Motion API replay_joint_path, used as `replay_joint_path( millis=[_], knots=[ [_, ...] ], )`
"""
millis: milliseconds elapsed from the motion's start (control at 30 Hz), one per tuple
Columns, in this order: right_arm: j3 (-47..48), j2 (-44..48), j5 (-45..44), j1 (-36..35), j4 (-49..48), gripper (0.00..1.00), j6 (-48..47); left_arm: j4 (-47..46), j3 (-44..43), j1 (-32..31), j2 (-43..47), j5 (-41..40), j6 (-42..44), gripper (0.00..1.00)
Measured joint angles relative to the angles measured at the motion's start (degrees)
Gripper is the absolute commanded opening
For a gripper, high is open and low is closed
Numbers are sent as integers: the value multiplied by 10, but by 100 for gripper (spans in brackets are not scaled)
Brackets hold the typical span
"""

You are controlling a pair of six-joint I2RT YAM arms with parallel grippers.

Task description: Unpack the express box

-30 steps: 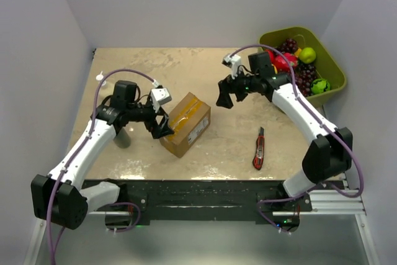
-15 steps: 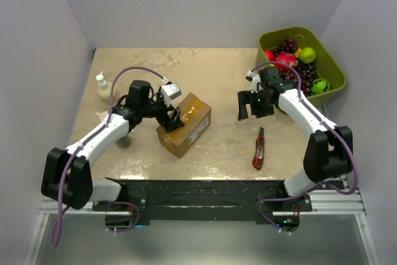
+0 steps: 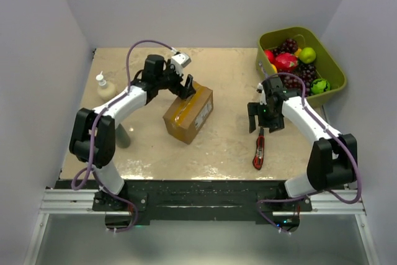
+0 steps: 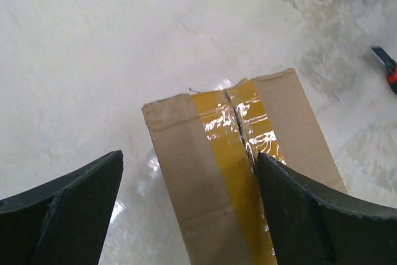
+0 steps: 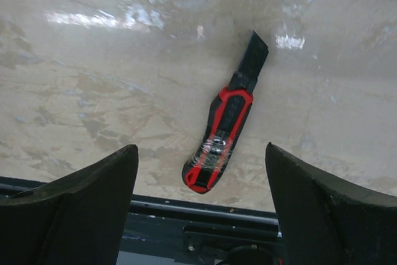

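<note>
The express box (image 3: 188, 114) is a brown carton with yellowish tape along its top seam and a white label on its side; it sits mid-table. In the left wrist view the box (image 4: 248, 166) shows its taped seam split down the middle. My left gripper (image 3: 185, 89) is open at the box's far end, fingers (image 4: 68, 215) spread over its top. My right gripper (image 3: 265, 119) is open and empty above the red and black utility knife (image 3: 258, 149), which lies flat on the table between the fingers (image 5: 329, 209) in the right wrist view (image 5: 223, 134).
A green bin (image 3: 332, 69) of fruit stands at the back right. A soap bottle (image 3: 103, 86) stands at the left edge, and a dark cylinder (image 3: 123, 134) stands near the left arm. The table's front edge and black rail (image 5: 205, 221) lie just past the knife.
My left gripper has swung from the box's left side round to its far end, and the box has shifted slightly away from the table's front edge. My right gripper has moved down from between the box and the bin to above the knife.
</note>
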State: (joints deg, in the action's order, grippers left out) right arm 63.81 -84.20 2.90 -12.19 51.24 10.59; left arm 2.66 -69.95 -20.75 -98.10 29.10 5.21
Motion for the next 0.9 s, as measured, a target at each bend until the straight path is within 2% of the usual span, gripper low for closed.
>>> replay_joint_path(
  millis=[200,500,600,633,733,900],
  knots=[
    [-37,-43,-5,11,8,78,18,-5,-72,10,-36,-2,-13,96],
    [-76,-89,-4,11,6,66,23,19,-140,11,0,27,-33,99],
    [-87,-89,-4,10,9,64,23,28,-152,14,28,33,-52,99],
    [-89,-89,-4,9,12,59,23,29,-155,16,37,35,-57,99],
    [-89,-89,-2,8,13,52,22,31,-158,20,57,39,-67,99],
    [-87,-96,7,6,9,50,22,37,-157,31,63,43,-72,99]
  ],
)
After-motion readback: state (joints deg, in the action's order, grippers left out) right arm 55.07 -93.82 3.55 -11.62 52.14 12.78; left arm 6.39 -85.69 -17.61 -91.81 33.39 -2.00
